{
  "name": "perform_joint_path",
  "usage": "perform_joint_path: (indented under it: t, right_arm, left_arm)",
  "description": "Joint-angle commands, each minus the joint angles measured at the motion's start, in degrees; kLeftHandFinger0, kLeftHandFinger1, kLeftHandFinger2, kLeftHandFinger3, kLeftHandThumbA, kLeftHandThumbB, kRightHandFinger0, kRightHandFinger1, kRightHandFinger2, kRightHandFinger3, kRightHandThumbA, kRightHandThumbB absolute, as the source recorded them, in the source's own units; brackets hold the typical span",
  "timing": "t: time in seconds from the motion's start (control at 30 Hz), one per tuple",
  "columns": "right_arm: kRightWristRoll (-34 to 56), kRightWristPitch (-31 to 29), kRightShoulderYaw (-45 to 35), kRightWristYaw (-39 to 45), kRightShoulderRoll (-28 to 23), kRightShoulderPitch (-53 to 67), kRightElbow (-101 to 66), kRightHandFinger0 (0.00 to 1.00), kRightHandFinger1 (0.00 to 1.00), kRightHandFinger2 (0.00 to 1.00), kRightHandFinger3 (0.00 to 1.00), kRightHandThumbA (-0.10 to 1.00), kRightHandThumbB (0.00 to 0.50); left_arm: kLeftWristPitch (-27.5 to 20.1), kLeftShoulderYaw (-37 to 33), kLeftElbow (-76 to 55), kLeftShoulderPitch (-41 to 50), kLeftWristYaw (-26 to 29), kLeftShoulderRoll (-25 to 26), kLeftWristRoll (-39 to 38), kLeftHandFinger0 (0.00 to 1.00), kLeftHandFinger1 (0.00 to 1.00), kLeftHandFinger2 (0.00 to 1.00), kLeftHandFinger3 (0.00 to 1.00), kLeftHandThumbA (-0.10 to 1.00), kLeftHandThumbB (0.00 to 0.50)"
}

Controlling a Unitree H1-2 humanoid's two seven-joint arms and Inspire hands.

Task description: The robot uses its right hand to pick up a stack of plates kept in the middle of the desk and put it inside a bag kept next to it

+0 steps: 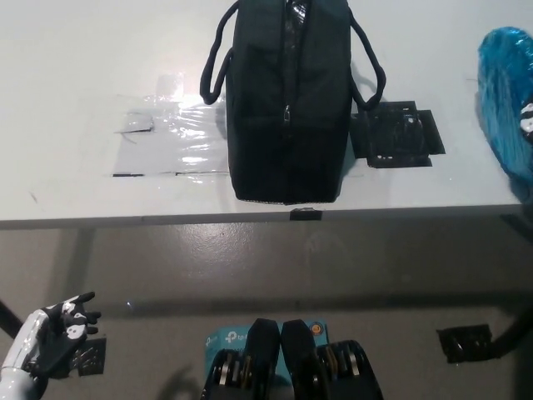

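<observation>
My right hand was almost wholly cut off by the picture's right edge, well right of the bag; only a sliver showed, so its grip could not be told. The blue plates there were blurred and cropped by the same edge. The bag's far end ran past the top edge, its opening unseen.

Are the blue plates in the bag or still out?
Out. The blue plates hang tilted at the right edge, beyond the black bag, above the desk.
</observation>
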Motion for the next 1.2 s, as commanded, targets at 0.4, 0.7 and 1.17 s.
perform_joint_path:
  t: [0.4,0.7,1.17]
  right_arm:
    - [17.08,15.62,-10.39,2.63,5.46,-8.11,-5.18,0.00,0.00,0.00,0.03,-0.10,0.171]
    - [17.71,15.62,-8.74,2.05,4.41,-12.27,-6.80,0.00,0.00,0.00,0.02,-0.10,0.167]
    - [13.94,15.62,-9.11,2.12,3.47,-18.36,-6.82,0.00,0.00,0.00,0.00,-0.10,0.191]
  left_arm:
    - [-0.22,0.06,-1.89,-0.78,-0.91,1.60,0.54,0.68,0.70,0.82,1.00,-0.10,0.160]
    - [-0.70,0.24,-1.82,-0.36,-0.96,1.67,0.54,0.69,0.71,0.83,1.00,-0.10,0.143]
    - [-0.45,0.27,-2.15,-0.09,-1.03,1.84,0.57,0.70,0.72,0.84,1.00,-0.10,0.175]
